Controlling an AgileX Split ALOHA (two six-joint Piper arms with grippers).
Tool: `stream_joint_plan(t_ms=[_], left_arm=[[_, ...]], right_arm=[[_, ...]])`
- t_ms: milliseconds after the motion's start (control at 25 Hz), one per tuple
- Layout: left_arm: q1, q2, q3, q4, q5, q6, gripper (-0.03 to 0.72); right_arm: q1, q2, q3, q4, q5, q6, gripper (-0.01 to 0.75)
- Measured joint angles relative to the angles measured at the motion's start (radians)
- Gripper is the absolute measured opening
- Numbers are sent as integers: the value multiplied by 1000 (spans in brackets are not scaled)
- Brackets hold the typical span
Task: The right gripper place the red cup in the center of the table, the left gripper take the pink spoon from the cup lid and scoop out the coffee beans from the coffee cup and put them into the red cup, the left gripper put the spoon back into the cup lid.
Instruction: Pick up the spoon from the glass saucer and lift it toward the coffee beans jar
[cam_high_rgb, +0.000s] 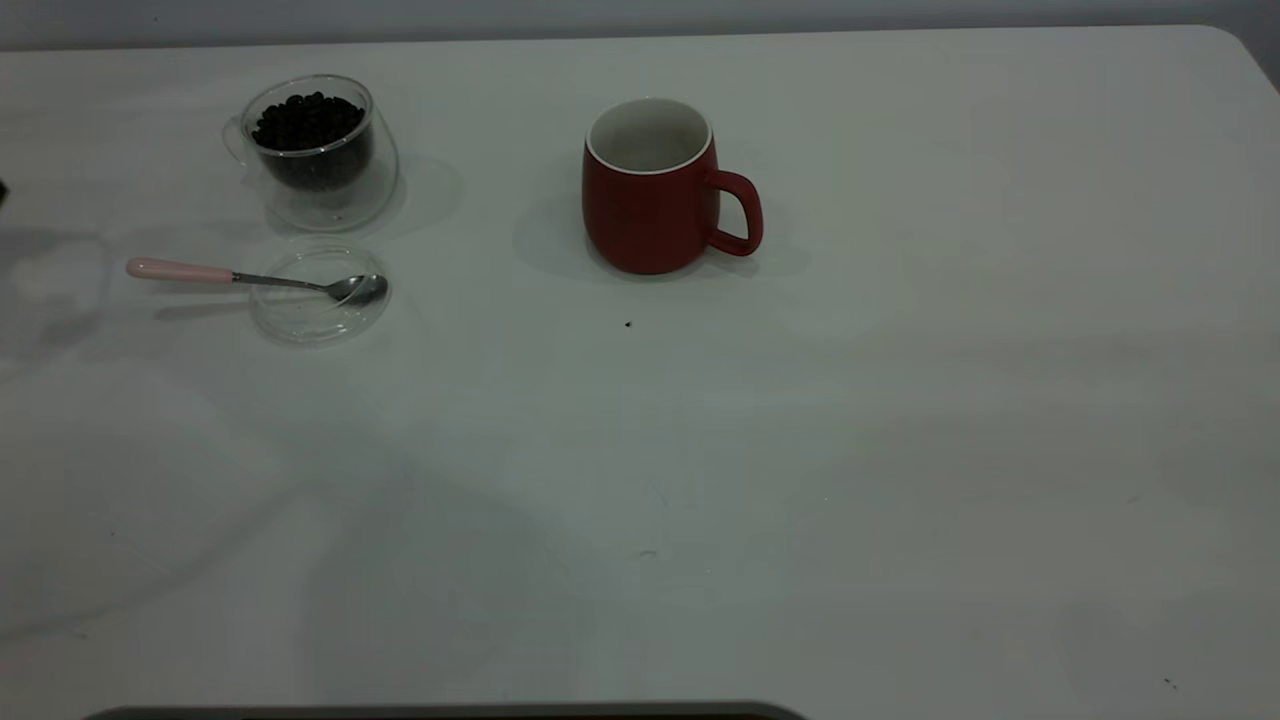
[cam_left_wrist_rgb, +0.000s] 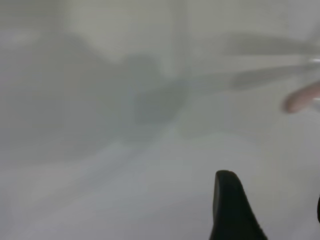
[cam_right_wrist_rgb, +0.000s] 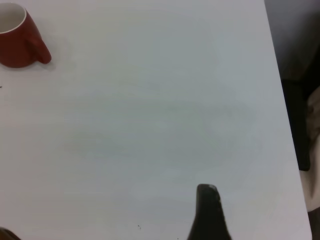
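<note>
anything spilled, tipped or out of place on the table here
Nothing stands out. The red cup and coffee cup stand upright, the coffee beans are contained, and the pink spoon rests with its bowl in the cup lid. One dark speck lies near the red cup.

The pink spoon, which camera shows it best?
The exterior view: the whole pink spoon shows, its bowl resting in the cup lid, its handle sticking out past the rim. The left wrist view catches only a blurred handle end; the right wrist view shows none.
</note>
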Motion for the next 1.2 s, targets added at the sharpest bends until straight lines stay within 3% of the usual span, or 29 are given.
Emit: stream_joint_plan(t_ms=[120,320,520,640,1200], left_arm=[[54,90,-59,-134,76,96,465],[82,143,-76,-174,27,155,474],[52,157,-78,-186,33,191,608],[30,170,-78,-211,35,206,646],[-7,245,-78,-268,65,212,591]], right_arm=[[0,0,0,0,0,0,589],[0,0,0,0,0,0,589],[0,0,0,0,0,0,589],[0,0,0,0,0,0,589],[0,0,0,0,0,0,589]])
